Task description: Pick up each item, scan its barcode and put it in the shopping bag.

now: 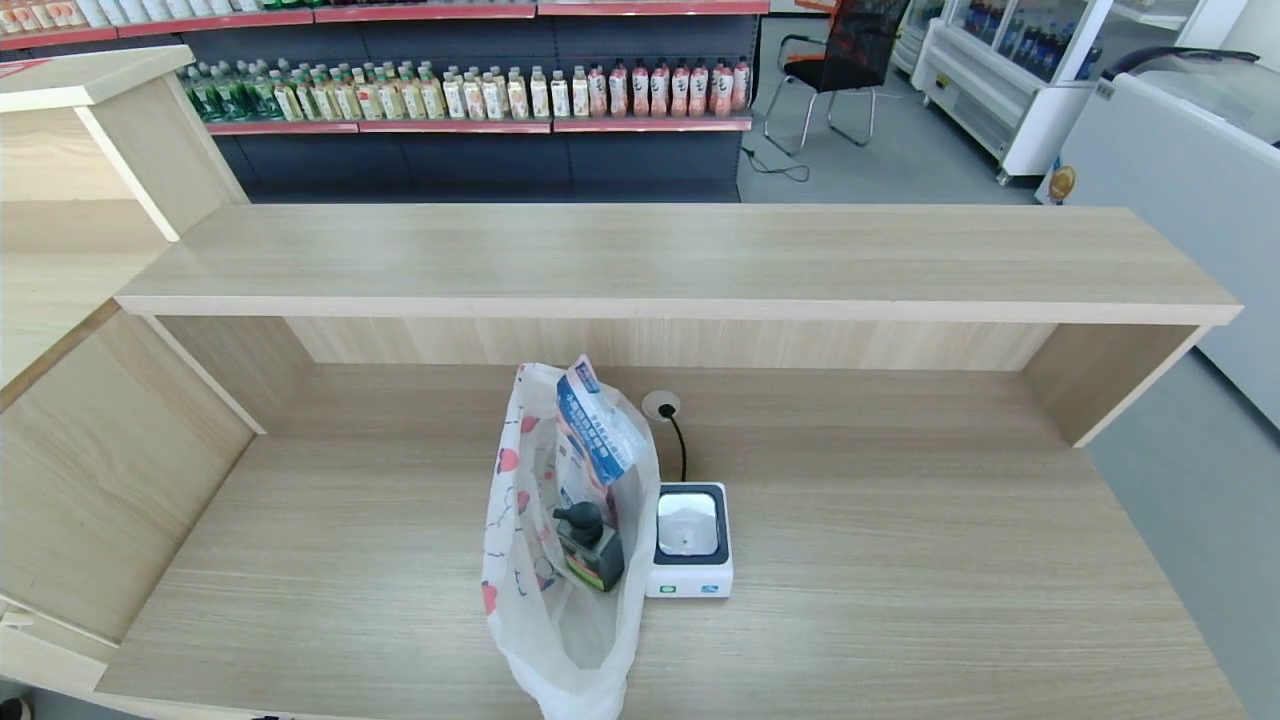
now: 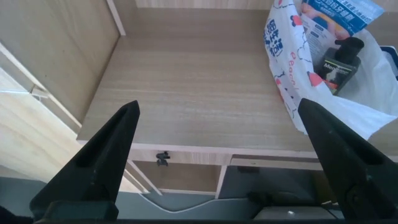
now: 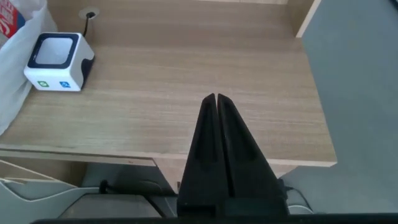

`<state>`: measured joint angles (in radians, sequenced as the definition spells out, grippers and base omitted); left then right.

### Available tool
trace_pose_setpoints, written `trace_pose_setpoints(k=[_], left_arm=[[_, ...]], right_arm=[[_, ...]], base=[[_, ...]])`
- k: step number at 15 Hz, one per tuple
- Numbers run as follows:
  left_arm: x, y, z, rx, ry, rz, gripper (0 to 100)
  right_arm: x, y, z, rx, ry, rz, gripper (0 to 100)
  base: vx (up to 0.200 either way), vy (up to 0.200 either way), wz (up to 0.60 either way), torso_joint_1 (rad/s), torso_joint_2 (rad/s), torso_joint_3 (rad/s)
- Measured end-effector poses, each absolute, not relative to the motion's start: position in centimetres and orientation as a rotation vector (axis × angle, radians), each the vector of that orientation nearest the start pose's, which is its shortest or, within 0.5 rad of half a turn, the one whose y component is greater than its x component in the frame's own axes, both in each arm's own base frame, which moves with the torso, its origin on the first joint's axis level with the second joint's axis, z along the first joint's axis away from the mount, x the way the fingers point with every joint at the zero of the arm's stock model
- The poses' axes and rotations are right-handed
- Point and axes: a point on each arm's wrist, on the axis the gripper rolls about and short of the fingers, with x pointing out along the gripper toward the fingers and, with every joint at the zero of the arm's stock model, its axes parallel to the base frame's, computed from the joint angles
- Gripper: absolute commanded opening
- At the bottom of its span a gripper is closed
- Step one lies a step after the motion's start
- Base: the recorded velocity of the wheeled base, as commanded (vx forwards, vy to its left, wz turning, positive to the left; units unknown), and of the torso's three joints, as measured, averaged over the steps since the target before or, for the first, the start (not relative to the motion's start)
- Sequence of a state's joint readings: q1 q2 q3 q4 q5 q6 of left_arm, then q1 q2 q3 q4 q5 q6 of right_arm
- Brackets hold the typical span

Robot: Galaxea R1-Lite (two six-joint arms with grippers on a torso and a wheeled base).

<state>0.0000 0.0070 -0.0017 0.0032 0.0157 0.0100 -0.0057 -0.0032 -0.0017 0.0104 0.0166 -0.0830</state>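
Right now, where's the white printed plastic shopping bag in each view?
Head view: white printed plastic shopping bag at centre, beside the white box scanner.
Left wrist view: bag beyond the open left end effector.
Right wrist view: bag beside the scanner, cut by the edge.
Shared landmark: the light wooden counter.

Left gripper [image 2: 219, 106] splayed wide — right gripper [image 3: 216, 99] pinched fully together.

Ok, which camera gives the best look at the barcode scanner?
The right wrist view: the scanner stands whole, window and front buttons clear. The head view shows it from above, beside the shopping bag.
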Motion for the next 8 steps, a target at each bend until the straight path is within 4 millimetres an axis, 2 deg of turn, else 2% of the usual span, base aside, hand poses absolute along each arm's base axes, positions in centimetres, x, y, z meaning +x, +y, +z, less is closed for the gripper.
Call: trace_pose_setpoints(k=[8], left_arm=[[-2.29,0.04,7.56,0.008,0.002,0.016,100]], right_arm=[[-2.32,0.05,7.48,-0.081,0.006,0.011,0]], base=[[0.0,0.0,0.0,0.0,0.0,0.0]])
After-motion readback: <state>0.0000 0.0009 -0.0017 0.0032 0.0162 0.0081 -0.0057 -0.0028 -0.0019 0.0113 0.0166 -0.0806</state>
